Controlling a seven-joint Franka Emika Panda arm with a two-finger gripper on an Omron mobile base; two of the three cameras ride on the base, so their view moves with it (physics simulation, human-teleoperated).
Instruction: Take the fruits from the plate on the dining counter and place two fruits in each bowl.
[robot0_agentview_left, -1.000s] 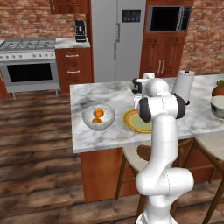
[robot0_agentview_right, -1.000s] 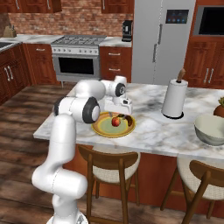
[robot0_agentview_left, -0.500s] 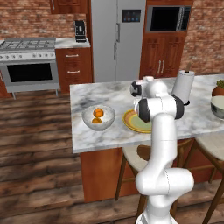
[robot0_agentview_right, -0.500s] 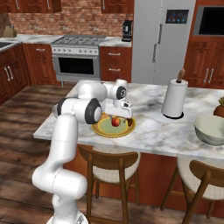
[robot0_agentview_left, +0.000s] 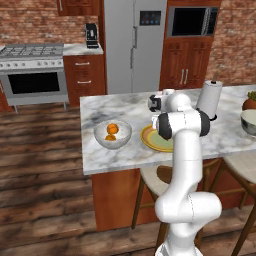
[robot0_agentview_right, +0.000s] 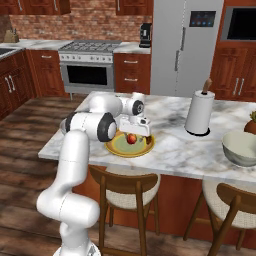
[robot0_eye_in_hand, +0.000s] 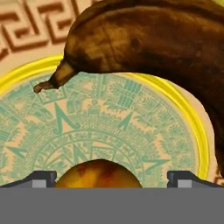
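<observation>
The hand (robot0_eye_in_hand: 112, 177) hangs low over the plate (robot0_eye_in_hand: 109, 127), its two fingertips (robot0_eye_in_hand: 41, 177) spread wide apart with the reddish apple (robot0_eye_in_hand: 99, 173) sitting between them, nothing gripped yet. Just beyond the apple, further along the hand's reach, a dark brown fruit (robot0_eye_in_hand: 148, 43) lies on the plate's far side. Off to one side on the worktop (robot0_agentview_left: 100, 155), a pale bowl (robot0_agentview_left: 113, 135) already holds two orange fruits (robot0_agentview_left: 112, 129).

The apple looks firm, smooth and light, likely to slip or roll if pinched off-centre. Closing across its widest middle should hold it best. The brown fruit seems softer and may bruise.
</observation>
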